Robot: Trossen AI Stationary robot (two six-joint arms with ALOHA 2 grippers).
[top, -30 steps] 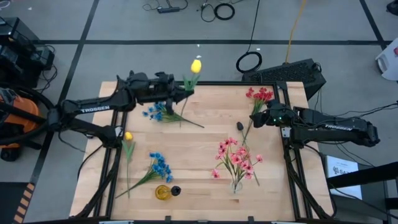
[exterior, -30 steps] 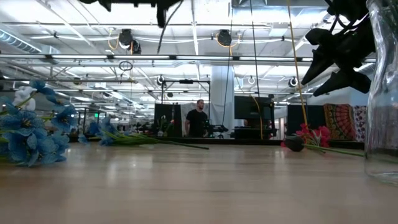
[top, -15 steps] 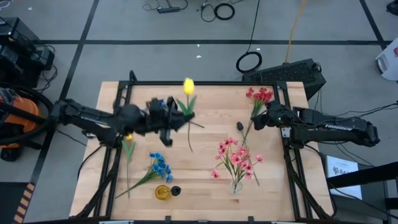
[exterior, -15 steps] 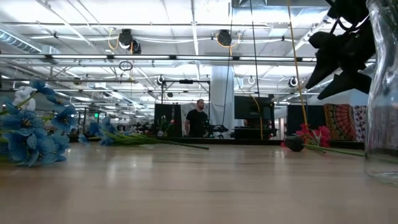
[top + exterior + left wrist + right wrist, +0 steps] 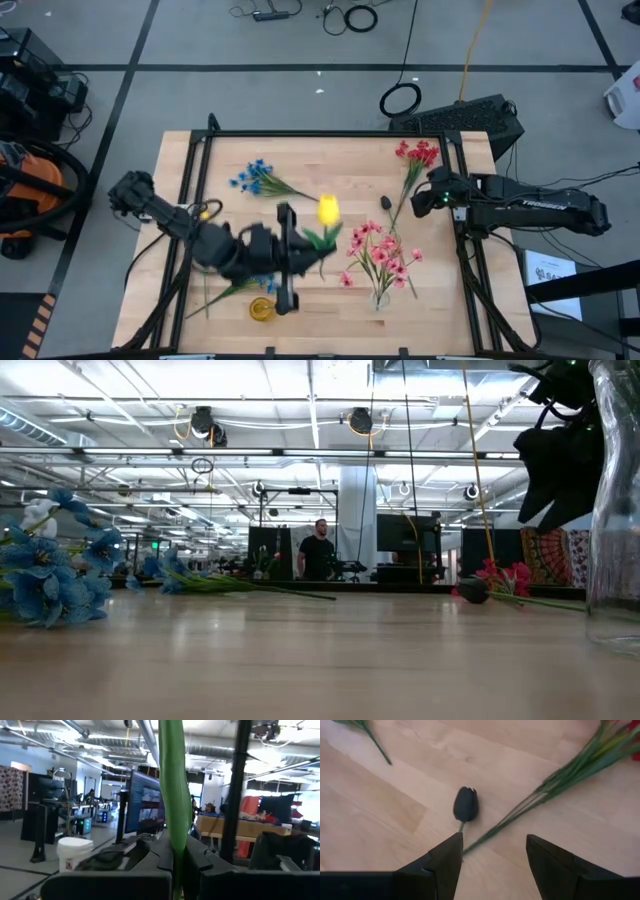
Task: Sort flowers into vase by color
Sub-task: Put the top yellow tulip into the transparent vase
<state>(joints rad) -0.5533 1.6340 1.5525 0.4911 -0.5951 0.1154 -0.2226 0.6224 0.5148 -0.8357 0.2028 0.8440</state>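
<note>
My left gripper (image 5: 303,250) is over the table's near middle, shut on a yellow tulip (image 5: 328,210) with a green stem and leaf (image 5: 174,795). Below it stand a small yellow vase (image 5: 262,309) and a glass vase (image 5: 380,296) holding pink sprigs (image 5: 378,250). My right gripper (image 5: 418,198) hangs open over a black bud (image 5: 465,803) and the stems of the red sprig (image 5: 415,152). A blue sprig (image 5: 255,178) lies far left. A second blue sprig (image 5: 262,283) and another yellow bud (image 5: 207,213) lie partly under my left arm. My left gripper pinches the yellow tulip's green stem (image 5: 177,865) between its two fingers, which lie across the stem. The tulip is lifted clear of the table, its bloom (image 5: 328,210) above and beyond the fingers. In the left wrist view the stem stands upright between the fingers.
The black bud (image 5: 386,202) lies on bare wood between the two arms, next to the red stems (image 5: 545,790). A small black thing (image 5: 283,305) sits beside the yellow vase. In the low view, blue blossoms (image 5: 50,560) lie near left and the glass vase (image 5: 615,510) near right.
My left gripper has carried the yellow tulip from the table's far left toward the near edge and rightward, ending above the vases. The tulip stayed in the hold, lifted clear throughout. The far blue sprig is uncovered again.
</note>
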